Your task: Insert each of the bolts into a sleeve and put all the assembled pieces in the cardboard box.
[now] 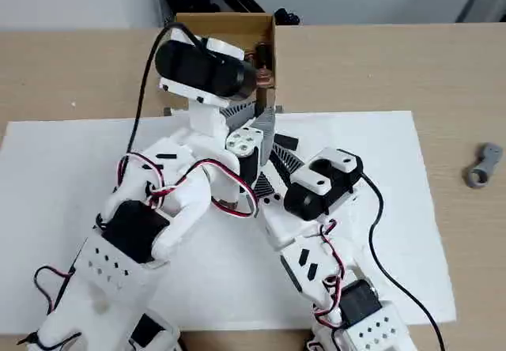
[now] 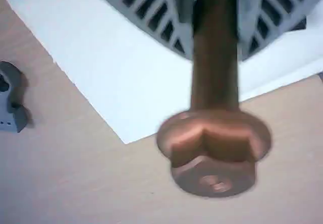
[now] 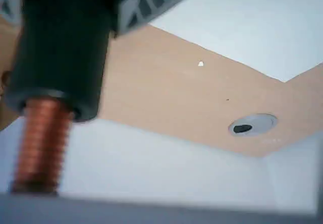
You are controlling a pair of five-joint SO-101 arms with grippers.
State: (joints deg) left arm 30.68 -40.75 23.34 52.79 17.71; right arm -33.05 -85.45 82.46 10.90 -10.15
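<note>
A copper bolt [image 2: 214, 148] with a flanged hex head is clamped by its shank in my left gripper [image 2: 214, 27], which is shut on it between slatted grey fingers [image 2: 146, 7]. In the high view the bolt [image 1: 265, 73] is in front of the cardboard box [image 1: 225, 25], hidden by the left gripper [image 1: 265, 114]. My right gripper [image 1: 277, 157] sits just below and is shut on a black sleeve [image 3: 63, 47]. A copper threaded end [image 3: 43, 143] sticks out of the sleeve. I cannot tell whether this thread belongs to the same bolt.
A white paper sheet [image 1: 379, 209] covers the middle of the wooden table. A small grey part [image 1: 482, 165] lies on bare wood at the right and shows again as the grey part [image 2: 10, 103]. A round grommet [image 3: 252, 124] sits in the tabletop.
</note>
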